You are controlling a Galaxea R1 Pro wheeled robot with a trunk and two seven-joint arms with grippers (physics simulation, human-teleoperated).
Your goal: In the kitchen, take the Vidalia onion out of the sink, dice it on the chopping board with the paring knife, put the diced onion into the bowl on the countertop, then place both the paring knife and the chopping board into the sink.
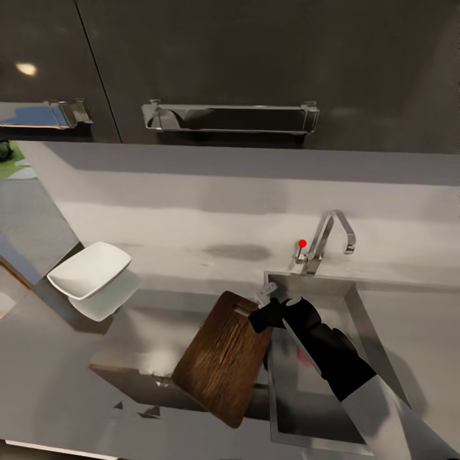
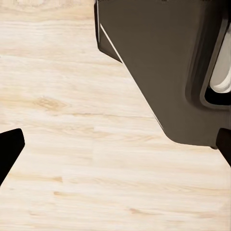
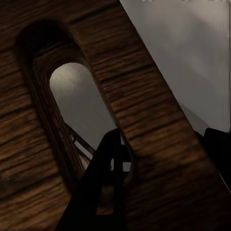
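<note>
1. At about 9 o'clock in the head view, the bowl rests on the countertop, well apart from everything else. Whether it holds any dice is not readable.
2. The left gripper looks down at pale wooden floor beside a dark cabinet base; its fingertips sit far apart at the picture's edges with nothing between them, so it is released and idle.
3. Just below centre, around 6 o'clock, the chopping board is tilted, its near end still over the countertop, its slotted end toward the sink.
4. The right gripper is clenched on the chopping board's handle end; in the right wrist view one finger passes through the slot hole.
5. At 4 o'clock lies the sink, faucet behind it at 2 o'clock. Onion and knife cannot be made out.
6. Risk, as I judge it: a grip at one end leaves the board's weight hanging, so it may pivot or slip free, or catch the sink rim or faucet on the swing across.
</note>
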